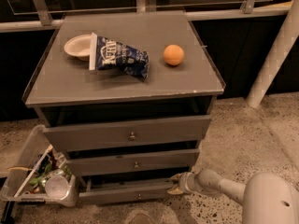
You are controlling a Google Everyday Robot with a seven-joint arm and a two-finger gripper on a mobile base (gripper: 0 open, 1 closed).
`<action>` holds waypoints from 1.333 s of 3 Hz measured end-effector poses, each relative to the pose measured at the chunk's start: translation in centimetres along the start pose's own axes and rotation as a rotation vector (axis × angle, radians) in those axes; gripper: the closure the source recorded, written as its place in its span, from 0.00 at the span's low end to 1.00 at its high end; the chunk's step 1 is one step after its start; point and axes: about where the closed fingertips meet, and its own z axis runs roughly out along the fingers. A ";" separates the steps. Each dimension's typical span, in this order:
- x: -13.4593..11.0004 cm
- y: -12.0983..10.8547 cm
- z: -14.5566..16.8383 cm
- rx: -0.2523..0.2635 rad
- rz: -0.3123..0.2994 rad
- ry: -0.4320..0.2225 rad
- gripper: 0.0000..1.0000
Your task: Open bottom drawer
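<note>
Gripper (176,185) sits low down at the right end of the bottom drawer (121,192), which sticks out a little. I cannot tell if it grips.

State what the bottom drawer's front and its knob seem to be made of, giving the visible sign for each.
The bottom drawer front looks like grey-painted wood, matte and flat; laminate is possible. Its knob looks metal: small, with a dull glint. The gripper sits at the drawer's right end.
</note>
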 end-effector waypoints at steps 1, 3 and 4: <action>0.0 0.0 0.0 0.000 0.000 0.000 0.82; 0.0 0.0 0.0 0.000 0.000 0.000 0.35; 0.5 0.7 0.4 -0.033 0.003 -0.030 0.12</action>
